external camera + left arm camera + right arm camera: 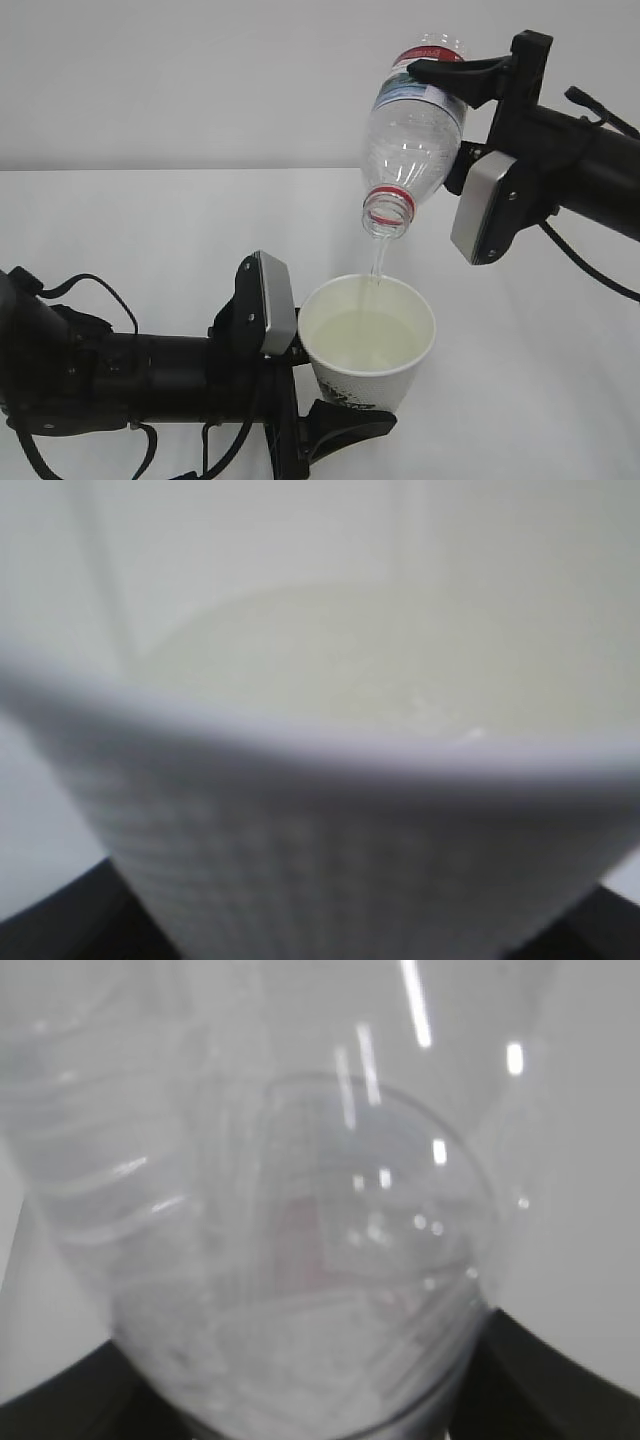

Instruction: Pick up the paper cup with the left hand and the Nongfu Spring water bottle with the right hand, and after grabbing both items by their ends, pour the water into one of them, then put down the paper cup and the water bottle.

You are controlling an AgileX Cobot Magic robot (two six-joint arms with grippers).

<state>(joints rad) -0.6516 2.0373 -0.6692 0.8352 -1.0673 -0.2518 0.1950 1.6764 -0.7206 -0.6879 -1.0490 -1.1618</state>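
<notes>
1. L hand (335, 415) sat low in the ext. view, arm coming in from the left edge, grey plate just beside the cup rim.
2. Its jaws were spread fairly wide & closed round the lower part of the paper cup (368, 345); one black finger (350, 425) showed under the cup's printed logo.
3. Cup was upright, held above the white table (150, 230), part-filled w/ water (365, 338).
4. L wrist view: cup (330, 830) filled the frame, blurred; liquid (330, 660) visible inside the rim.
5. R hand (455, 85) was up at top right, jaws parted wide & clamped on the base end of the Nongfu Spring water bottle (415, 135).
6. Bottle was tipped neck-down, red ring & open mouth directly over the cup, not touching it.
7. A thin stream ran from the mouth into the cup.
8. R wrist view: bottle (290, 1260) seen close up, blurred, black fingers (540, 1380) either side at the bottom corners.
</notes>
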